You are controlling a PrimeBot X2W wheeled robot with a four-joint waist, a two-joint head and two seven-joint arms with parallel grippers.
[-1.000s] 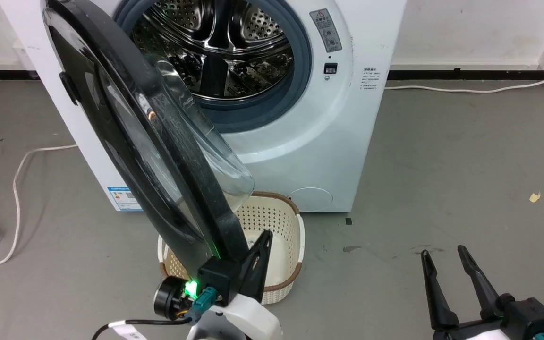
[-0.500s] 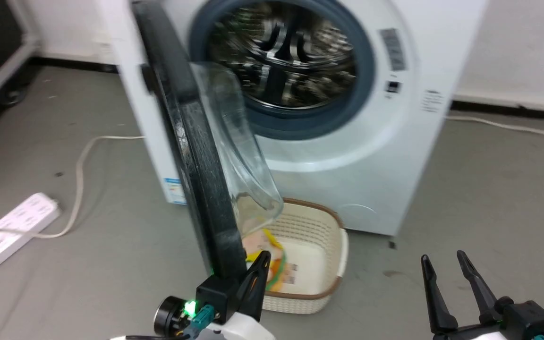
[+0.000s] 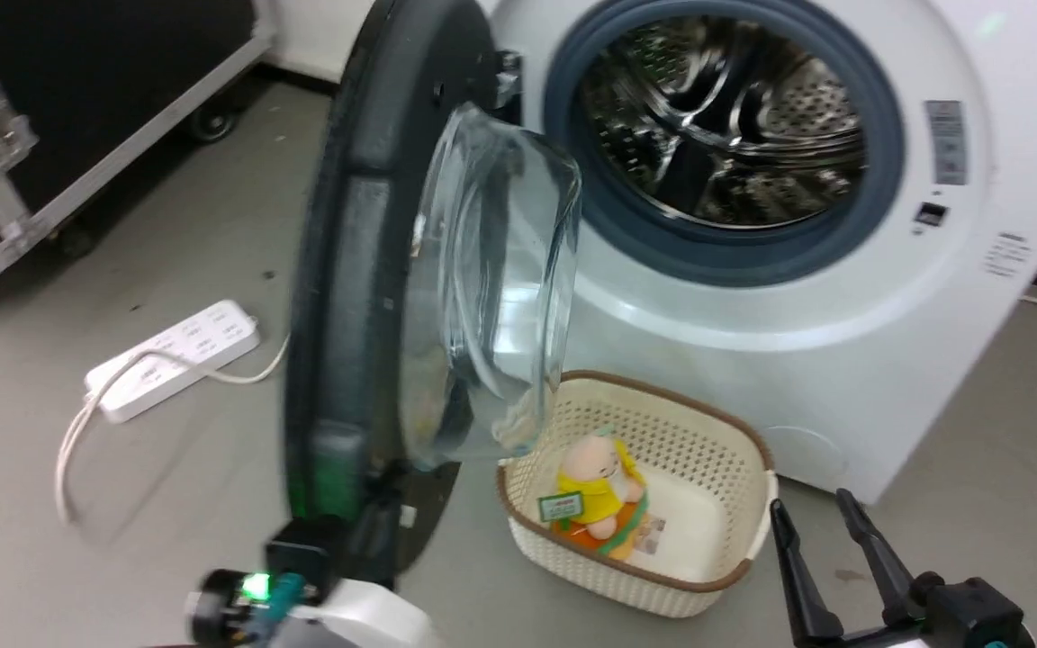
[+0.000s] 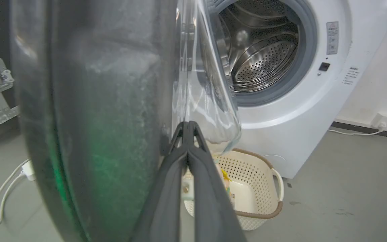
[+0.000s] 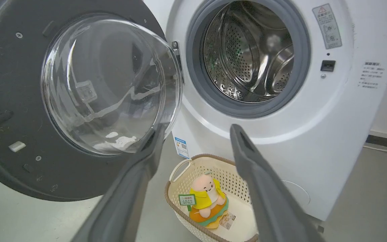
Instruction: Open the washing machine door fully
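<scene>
The washing machine door [image 3: 347, 270], a black ring with a bulging clear glass bowl [image 3: 491, 288], stands swung out to the left of the white washing machine [image 3: 843, 342]. The steel drum [image 3: 734, 126] lies bare inside its grey gasket. In the right wrist view the door [image 5: 12, 111] shows its inner face. My left gripper [image 4: 187, 125] is shut, its tips against the door's inner side beside the glass, with nothing between the fingers. Its wrist [image 3: 302, 576] sits at the door's lower rim. My right gripper [image 3: 808, 504] [image 5: 197, 131] hangs open and empty in front of the machine.
A cream perforated basket [image 3: 752, 468] holding a plush toy [image 3: 595, 477] stands on the floor below the drum opening, just right of the door. A white power strip [image 3: 172, 360] and its cord lie on the left. A black wheeled case [image 3: 77, 90] stands at the far left.
The head camera has turned left, so the whole picture shifted. The door has swung further out from the drum opening, my shut left gripper staying at its lower rim. The right gripper stays open.
</scene>
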